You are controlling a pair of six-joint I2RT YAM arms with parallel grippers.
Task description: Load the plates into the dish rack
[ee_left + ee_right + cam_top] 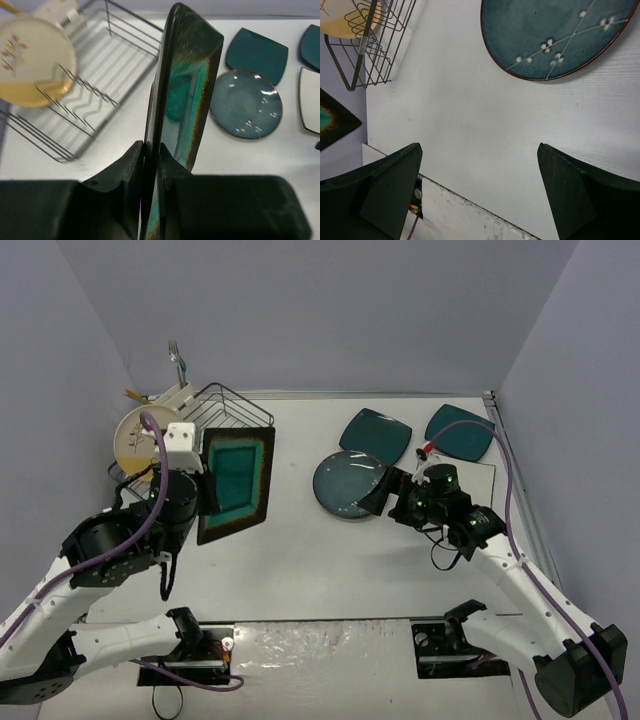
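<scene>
My left gripper (151,150) is shut on the left edge of the brown-rimmed teal square plate (237,483), which it holds upright off the table just right of the dish rack (228,408). The cream-and-tan round plate (133,436) stands in the rack's left end. The round grey-blue plate (346,486) lies flat mid-table, and my right gripper (376,494) hovers open at its right edge with nothing between its fingers. Two dark teal square plates (375,432) (459,430) lie behind it. A white square plate (310,100) lies to the right.
A white cutlery caddy (176,396) with a fork (177,354) sits at the rack's back left corner. Walls close in the table on the left, back and right. A rough white strip (470,220) runs along the table's near edge.
</scene>
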